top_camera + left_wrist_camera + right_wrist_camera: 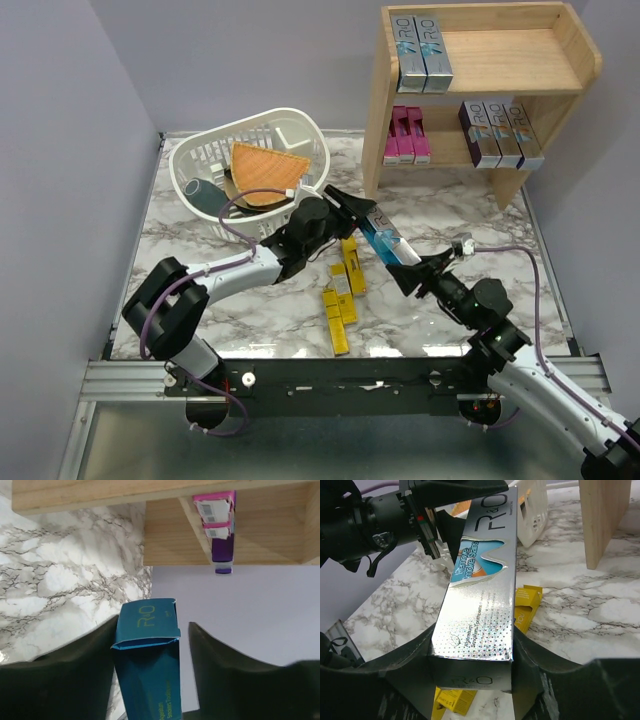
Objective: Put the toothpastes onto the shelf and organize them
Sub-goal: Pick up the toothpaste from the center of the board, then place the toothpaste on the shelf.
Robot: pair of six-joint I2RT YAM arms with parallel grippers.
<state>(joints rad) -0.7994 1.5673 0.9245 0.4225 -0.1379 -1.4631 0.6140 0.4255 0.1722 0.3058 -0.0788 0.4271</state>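
Note:
A blue-silver toothpaste carton (385, 240) hangs above the middle of the table between both grippers. My right gripper (472, 640) is shut on its near end (480, 605), with both fingers pressed to its sides. My left gripper (152, 630) is at the far end (147, 650); the carton leans on the left finger (100, 650) and a narrow gap shows at the right finger (210, 650). The wooden shelf (560, 50) holds two blue-silver cartons (425, 52) on top, and pink (407, 135) and purple-silver cartons (500, 132) below. Several yellow cartons (345, 290) lie on the marble.
A white slotted basket (250, 170) with an orange wedge and grey items stands at the back left, behind my left arm. The shelf's side panel (602, 520) rises at the back right. Yellow cartons (527, 605) lie directly under the held carton.

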